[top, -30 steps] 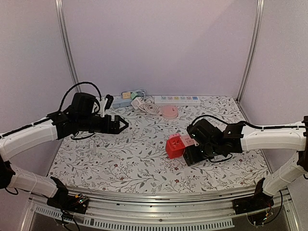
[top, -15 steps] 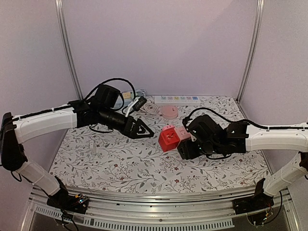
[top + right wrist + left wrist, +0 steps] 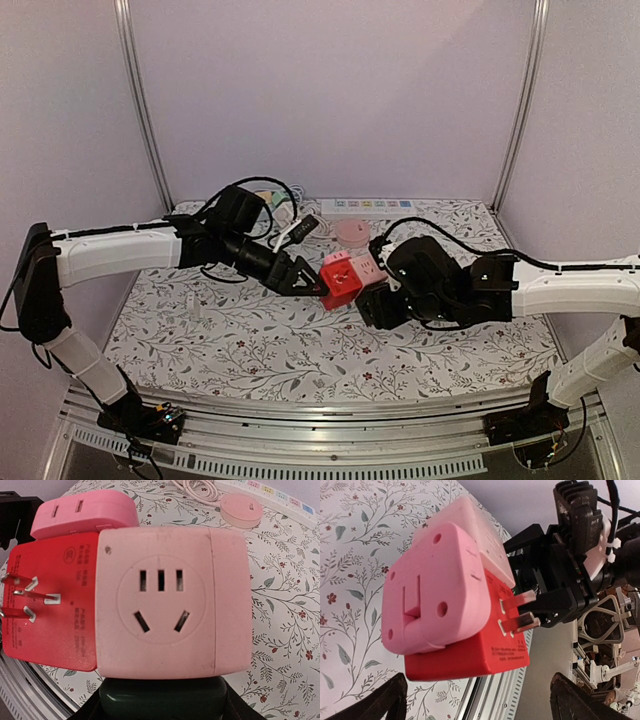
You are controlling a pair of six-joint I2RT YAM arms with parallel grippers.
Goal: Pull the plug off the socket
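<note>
Shows a rounded pink plug (image 3: 435,585) pushed fully home against one face of a red socket cube (image 3: 470,660), with no gap visible at the seam. Carries a pale pink socket block (image 3: 165,600) against another side of the cube, and bare metal prongs (image 3: 520,612) sticking out of a further red face. Hangs above the middle of the flower-patterned table (image 3: 250,340), apparently touching nothing below.

Gripped from the right by the right gripper (image 3: 375,295), clamped on the pale pink socket block with jaws partly spread around it, presenting the plug toward the left arm. Approached from the left by the left gripper (image 3: 311,283), empty, jaws spread wide, with dark fingers (image 3: 385,702) showing at either lower corner of the left wrist view and the plug ahead between them, seemingly untouched.

Judged as the approach step, just ahead of the grasp, with the plug not yet off. Calls next for easing the left fingers forward to straddle the pink body, closing on its sides and not on the red cube, then drawing straight back along the pin axis while bracing with the right. Risks twisting the stack out of the right grip if pulled at an angle.

Reaches in from the left edge with the left arm stretched long and the wrist angled toward centre. Reaches in from the right edge with the right forearm nearly level and the wrist bent leftward.
</note>
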